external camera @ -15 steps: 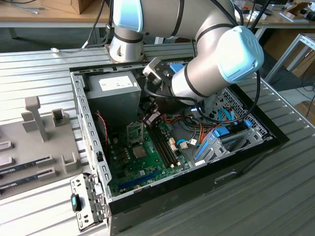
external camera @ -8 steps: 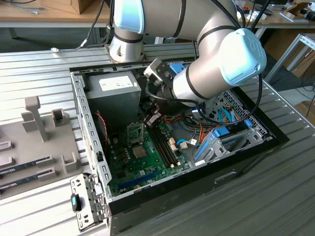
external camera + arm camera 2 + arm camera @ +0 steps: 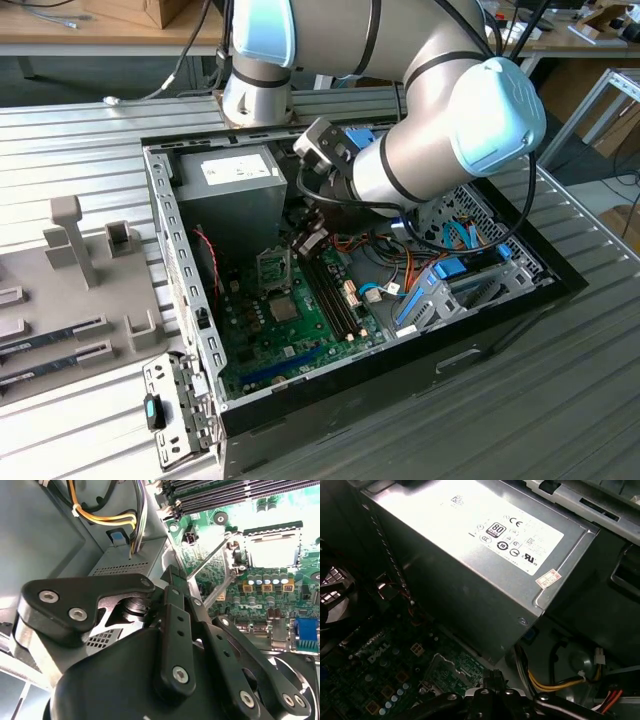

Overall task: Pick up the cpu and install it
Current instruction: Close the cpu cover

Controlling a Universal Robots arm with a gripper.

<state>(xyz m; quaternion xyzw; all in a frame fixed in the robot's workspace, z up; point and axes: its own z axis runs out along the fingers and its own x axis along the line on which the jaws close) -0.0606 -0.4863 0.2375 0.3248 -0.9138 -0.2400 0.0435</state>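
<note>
— Where is the gripper (image 3: 308,243)?

— Inside the open computer case (image 3: 400,372), low over the motherboard (image 3: 290,335), between the power supply (image 3: 228,195) and the black memory slots (image 3: 328,290). In the second wrist view its black linkage (image 3: 172,575) narrows to a tip, and it is shut, with nothing in it.

— And the cpu?

— I cannot tell where it is. The socket (image 3: 272,545) lies just beyond the tip, its thin metal lever (image 3: 210,557) raised, and its centre is washed out white with glare. In the exterior view the socket's raised cover is a square frame just beside the tip.

— Any writing?

— In the first wrist view, a white label (image 3: 515,535) of round certification marks on the power supply's (image 3: 470,565) grey top, and a small red-and-white sticker (image 3: 548,578) near its corner. White lettering is printed on the board.

— Further out?

— Yellow and orange wires (image 3: 545,685) run from the supply's end. On the exterior view's left, a grey parts tray (image 3: 60,290) sits on the ribbed table.
</note>
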